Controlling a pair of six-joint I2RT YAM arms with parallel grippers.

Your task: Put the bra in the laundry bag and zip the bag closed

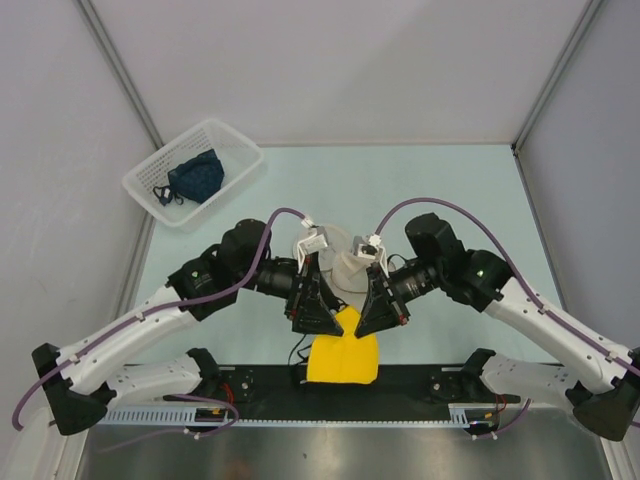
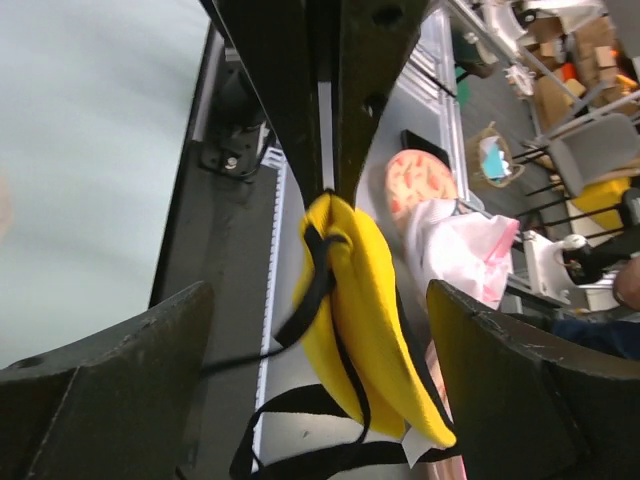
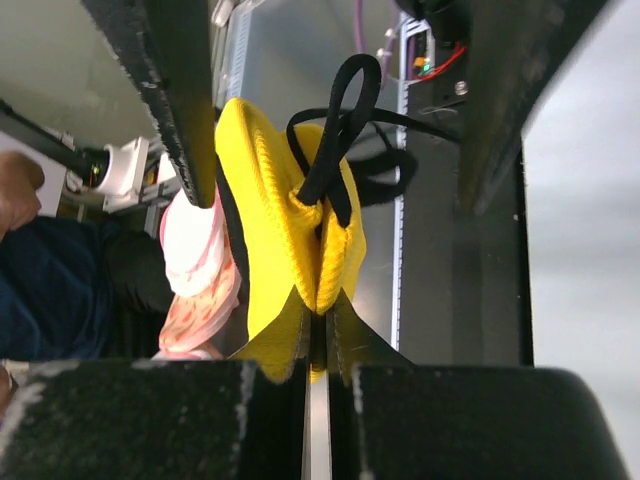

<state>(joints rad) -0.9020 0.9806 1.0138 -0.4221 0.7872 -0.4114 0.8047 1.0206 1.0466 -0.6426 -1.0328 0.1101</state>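
The bright yellow bra [image 1: 343, 358] with black straps hangs by the table's near edge, between both arms. My right gripper [image 1: 372, 322] is shut on it; the right wrist view shows the jaws [image 3: 325, 310] pinched on the bra's [image 3: 270, 230] folded edge. My left gripper [image 1: 322, 322] is open. In the left wrist view its fingers [image 2: 150, 350] stand wide on either side of the bra [image 2: 375, 300] without touching it. The cream laundry bag [image 1: 350, 268] sits behind the two wrists, mostly hidden by them.
A white slatted basket [image 1: 236, 150] stands at the back left with a dark blue garment [image 1: 195, 178] inside. The black base rail [image 1: 420, 378] runs along the near edge under the bra. Grey walls close in on both sides.
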